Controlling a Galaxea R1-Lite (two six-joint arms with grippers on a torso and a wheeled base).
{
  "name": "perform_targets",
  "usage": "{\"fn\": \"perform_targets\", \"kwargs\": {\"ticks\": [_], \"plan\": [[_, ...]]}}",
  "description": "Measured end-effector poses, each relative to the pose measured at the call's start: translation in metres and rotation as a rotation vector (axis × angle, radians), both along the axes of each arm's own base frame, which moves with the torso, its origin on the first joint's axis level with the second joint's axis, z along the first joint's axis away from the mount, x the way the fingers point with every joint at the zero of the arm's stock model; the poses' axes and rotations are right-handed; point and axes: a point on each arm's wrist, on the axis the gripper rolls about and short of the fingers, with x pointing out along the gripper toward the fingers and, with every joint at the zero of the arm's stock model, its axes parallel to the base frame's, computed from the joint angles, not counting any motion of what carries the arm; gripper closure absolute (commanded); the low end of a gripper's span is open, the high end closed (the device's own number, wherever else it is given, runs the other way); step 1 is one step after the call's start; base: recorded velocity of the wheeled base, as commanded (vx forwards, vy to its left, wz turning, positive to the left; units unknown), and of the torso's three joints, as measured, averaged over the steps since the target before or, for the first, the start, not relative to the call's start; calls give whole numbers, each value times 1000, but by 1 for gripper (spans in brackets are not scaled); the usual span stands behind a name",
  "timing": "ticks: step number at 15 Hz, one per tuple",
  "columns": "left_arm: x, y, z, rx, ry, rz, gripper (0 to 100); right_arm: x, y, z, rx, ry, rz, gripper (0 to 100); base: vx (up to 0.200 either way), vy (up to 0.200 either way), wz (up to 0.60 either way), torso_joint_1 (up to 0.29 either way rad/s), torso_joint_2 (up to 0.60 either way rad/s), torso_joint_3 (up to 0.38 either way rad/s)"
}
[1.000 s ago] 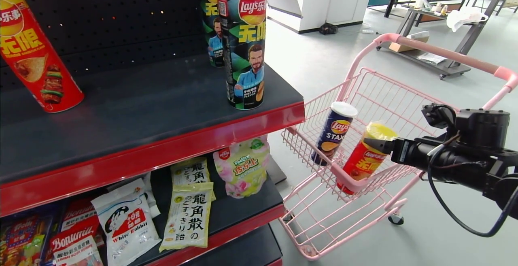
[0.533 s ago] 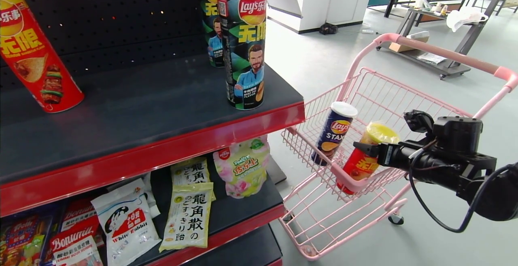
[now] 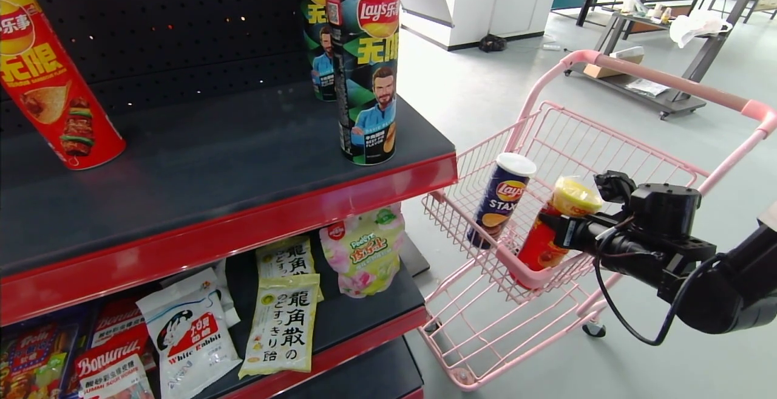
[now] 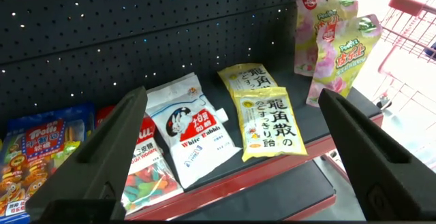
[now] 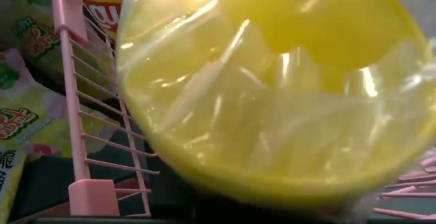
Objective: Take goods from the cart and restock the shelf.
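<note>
The right gripper (image 3: 551, 224) has slid in from the right over the cart (image 3: 661, 81), now right against the red can (image 3: 537, 250), pickup looks imminent, though whether its fingers have clenched can't be told.

The cart (image 3: 564, 138) is placed to the right of the shelf (image 3: 212, 162), near its end. On the upper board one can (image 3: 54, 83) is set at the far left. Two more are set at the right end, the rear can (image 3: 315, 34) just behind the front can (image 3: 367, 71). On the lower board (image 3: 376, 308) bags (image 3: 282, 320) are laid side by side. In the cart the left can (image 3: 501, 198) and the right can (image 3: 537, 247) are kept tilted, side by side. The right gripper (image 3: 555, 224) is found at the top of the right can.
</note>
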Motion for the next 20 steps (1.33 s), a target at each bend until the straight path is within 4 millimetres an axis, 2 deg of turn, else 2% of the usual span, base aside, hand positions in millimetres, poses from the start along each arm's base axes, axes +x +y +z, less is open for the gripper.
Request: {"fn": "perform_targets", "kwargs": {"ticks": [3, 5, 7, 9, 11, 13, 16, 18, 20], "plan": [[0, 0, 0, 0, 0, 0, 0, -2, 0, 1, -4, 0, -1, 100, 0, 0, 0, 0, 0, 0], [0, 0, 0, 0, 0, 0, 0, -5, 0, 16, -17, -41, 5, 100, 0, 0, 0, 0, 0, 0], [0, 0, 0, 0, 0, 0, 0, -8, 0, 44, -44, -120, 13, 100, 0, 0, 0, 0, 0, 0], [0, 0, 0, 0, 0, 0, 0, -12, -1, 81, -61, -197, 17, 100, 0, 0, 0, 0, 0, 0], [0, 0, 0, 0, 0, 0, 0, -27, -2, 120, -71, -239, 20, 100, 0, 0, 0, 0, 0, 0], [0, 0, 0, 0, 0, 0, 0, -56, -2, 152, -82, -262, 20, 100, 0, 0, 0, 0, 0, 0], [0, 0, 0, 0, 0, 0, 0, -124, -7, 183, -123, -221, -43, 100, 0, 0, 0, 0, 0, 0], [0, 0, 0, 0, 1, 0, 0, -186, -13, 185, -182, -151, -61, 100, 0, 0, 0, 0, 0, 0], [0, 0, 0, 1, 1, -1, 0, -245, -21, 176, -212, -115, -45, 100, 0, 0, 0, 0, 0, 0]]}}
